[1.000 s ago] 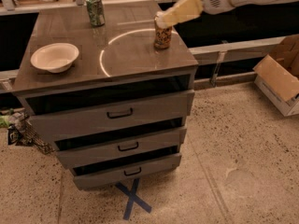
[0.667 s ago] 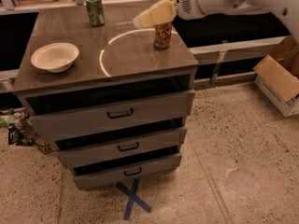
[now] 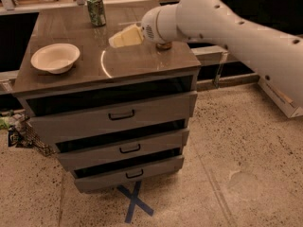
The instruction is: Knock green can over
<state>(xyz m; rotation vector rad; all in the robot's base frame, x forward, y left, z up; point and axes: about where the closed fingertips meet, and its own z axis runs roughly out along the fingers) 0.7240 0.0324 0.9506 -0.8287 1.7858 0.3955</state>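
The green can (image 3: 96, 9) stands upright at the back of the grey drawer unit's top (image 3: 71, 79), left of centre. It has a green and white label and a silver top. My gripper (image 3: 122, 38) with cream-coloured fingers hangs over the middle of the top, to the right of the can and nearer the front, apart from it. My white arm (image 3: 222, 27) reaches in from the right. It hides most of the orange-gold can (image 3: 164, 46), of which only the base shows.
A cream bowl (image 3: 55, 57) sits on the left of the top. The unit has three drawers (image 3: 121, 115) in front. A blue tape X (image 3: 135, 201) marks the floor. Dark shelving runs behind, with clutter at the far left on the floor.
My arm has swung leftward across the top. The gripper has passed the orange-gold can and is closer to the green can. Both cans have stayed in place.
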